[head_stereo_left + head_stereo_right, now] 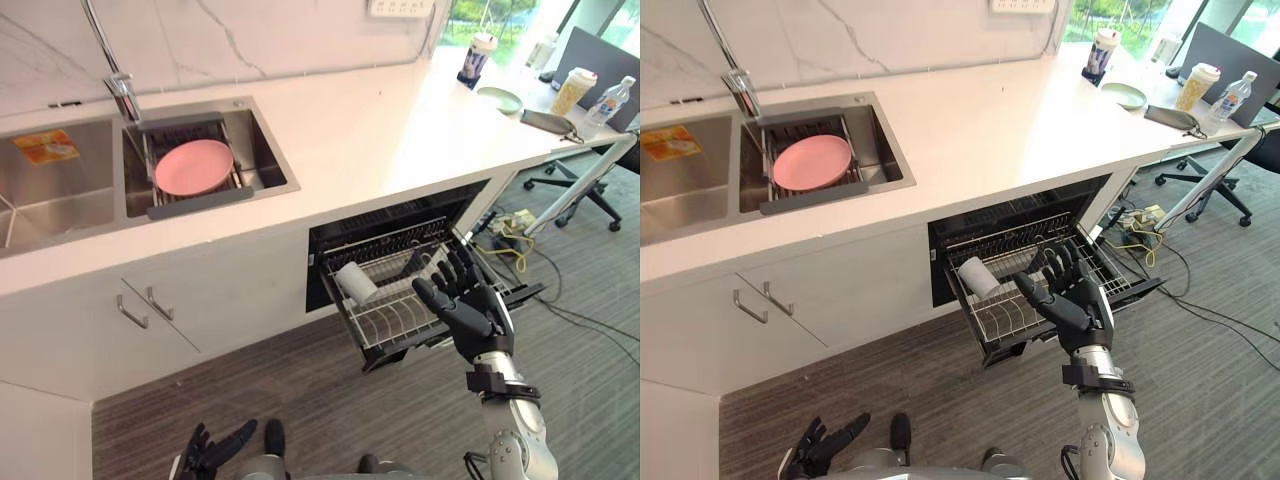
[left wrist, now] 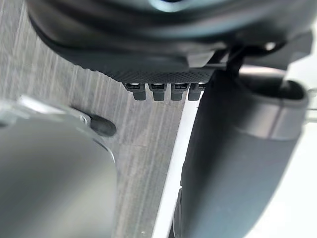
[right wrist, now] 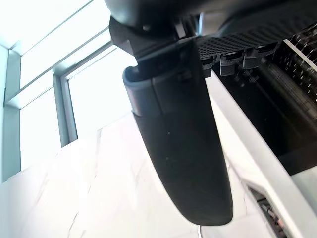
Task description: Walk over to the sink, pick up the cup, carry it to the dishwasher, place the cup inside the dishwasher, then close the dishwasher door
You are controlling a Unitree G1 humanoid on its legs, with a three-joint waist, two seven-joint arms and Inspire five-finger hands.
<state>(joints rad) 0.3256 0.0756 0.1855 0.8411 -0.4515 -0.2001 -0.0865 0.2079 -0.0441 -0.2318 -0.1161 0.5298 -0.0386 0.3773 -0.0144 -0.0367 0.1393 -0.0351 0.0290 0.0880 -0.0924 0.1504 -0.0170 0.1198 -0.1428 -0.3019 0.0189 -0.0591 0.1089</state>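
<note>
Hovering open, right robot hand (image 1: 472, 312) overlooks one cup (image 1: 356, 283) in one rack (image 1: 395, 322).

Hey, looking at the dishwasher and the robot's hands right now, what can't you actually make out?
- Rack: its near right part is hidden behind the right hand in both eye views.
- Cup: it lies in the rack, too small to tell which end is open.
- Left hand: partly cut off by the left eye view's bottom edge.
- Dishwasher interior: too dark behind the rack.
</note>
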